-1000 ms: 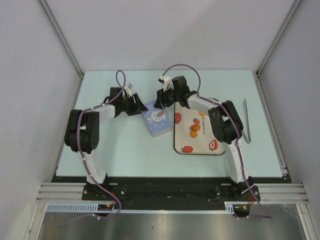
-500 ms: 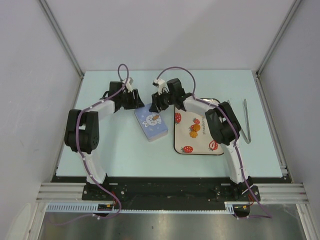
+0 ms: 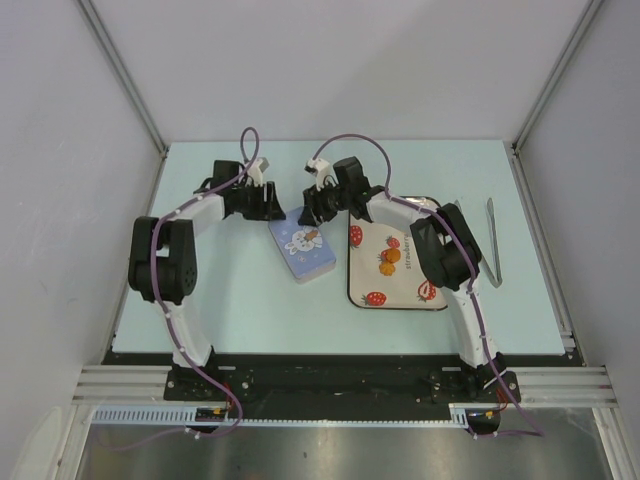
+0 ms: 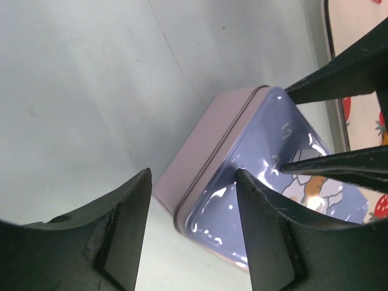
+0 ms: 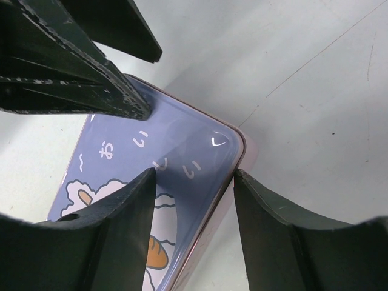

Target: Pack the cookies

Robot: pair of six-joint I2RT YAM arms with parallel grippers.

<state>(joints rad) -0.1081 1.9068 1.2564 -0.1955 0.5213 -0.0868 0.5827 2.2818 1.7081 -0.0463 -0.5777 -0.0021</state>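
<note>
Straddling the far corners of the shut tin with left gripper and right gripper spread wide, length running back beneath both, cookies nearer the right.

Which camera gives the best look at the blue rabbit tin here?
Top external: it shows the whole tin, lid on, lying left of the tray. The left wrist view catches only part of the tin and its side wall; the right wrist view only part of the lid with lettering and some of the rabbit.
</note>
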